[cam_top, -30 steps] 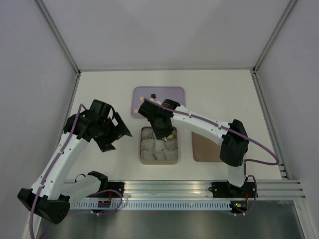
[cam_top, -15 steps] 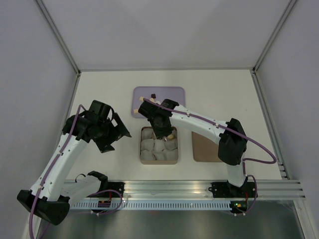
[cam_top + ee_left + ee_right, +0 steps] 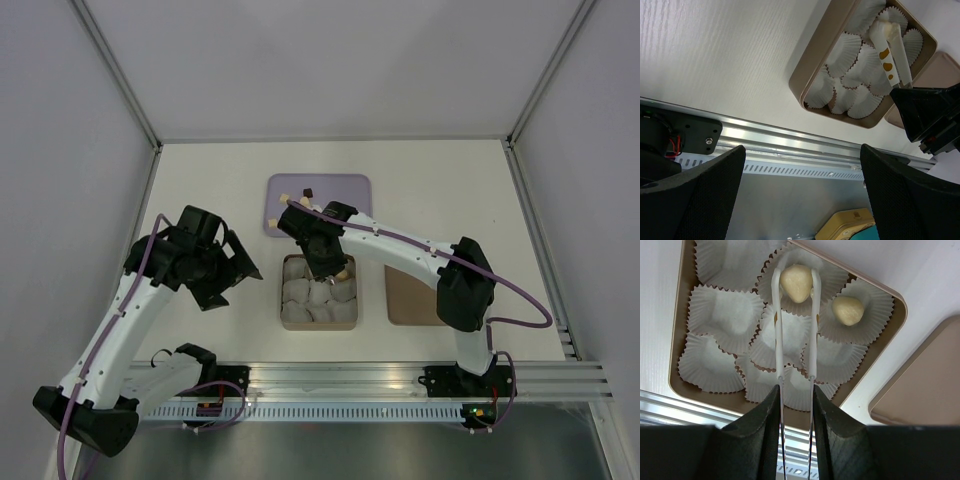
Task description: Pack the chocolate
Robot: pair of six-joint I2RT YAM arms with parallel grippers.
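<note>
1. The right claw is clamped narrow on the arms of white tongs. The tong tips pinch one pale chocolate.
2. That chocolate is straight ahead of the claw, at the far end of the tongs. It is over a paper cup in the far row of the box. Whether it rests on the paper cannot be told.
3. A second chocolate, also pale, lies in the neighbouring cup, just right of the tong tips, at the box corner.
4. The lid lies flat on the table just beside the box, on its right.
5. Only the top view shows the lavender tray beyond the box. A pale piece and a dark piece lie on its far left part, near the right arm's wrist. The pinched chocolate cannot be picked out there.
6. The left claw stands wide, holding nothing, left of the box and well apart from every chocolate.
7. Only the left wrist view shows brown smears on the tongs.
</note>
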